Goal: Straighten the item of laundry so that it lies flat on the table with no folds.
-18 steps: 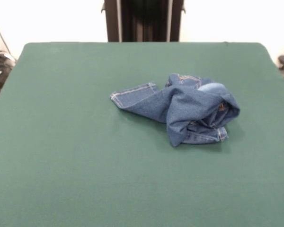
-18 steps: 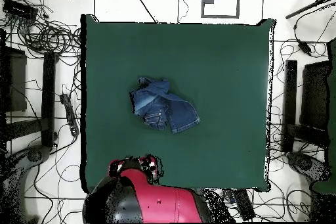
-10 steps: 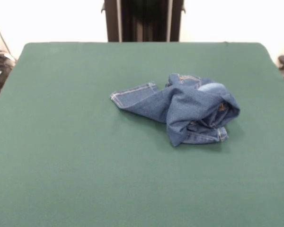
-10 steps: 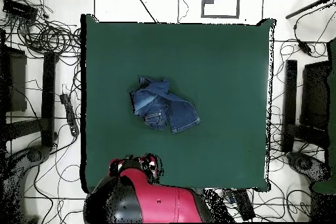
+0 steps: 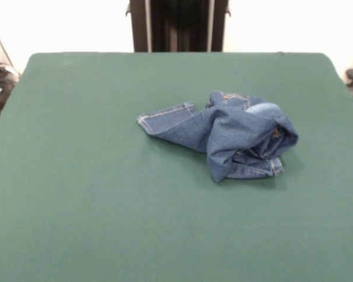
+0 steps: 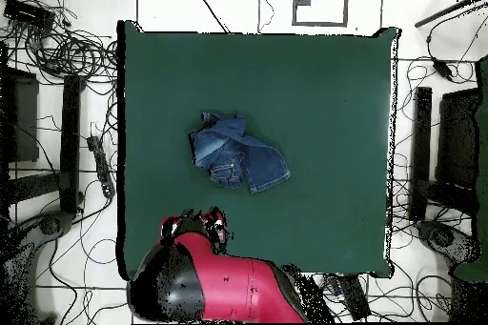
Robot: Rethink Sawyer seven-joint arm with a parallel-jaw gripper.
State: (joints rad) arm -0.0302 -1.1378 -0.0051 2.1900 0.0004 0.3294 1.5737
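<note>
The small blue denim jeans [image 5: 229,138] lie crumpled in a heap right of the middle of the dark green table [image 5: 94,205]. One leg with a pale stitched hem sticks out to the left and the rest is bunched over itself. In the overhead view the jeans [image 6: 235,152] lie left of the table's [image 6: 334,102] middle. The red and black arm [image 6: 214,283] is drawn back at the bottom edge. Its dark gripper end [image 6: 197,226] reaches just over the table's edge, well apart from the jeans. The front view does not show the gripper.
The black pedestal [image 5: 177,24] stands behind the table's far edge. Cables and dark stands [image 6: 57,131] lie on the floor on both sides of the table. A white framed panel [image 6: 319,2] lies beyond the table's far side.
In the overhead view the arm has shifted a little up, onto the table's edge. The jeans have not moved.
</note>
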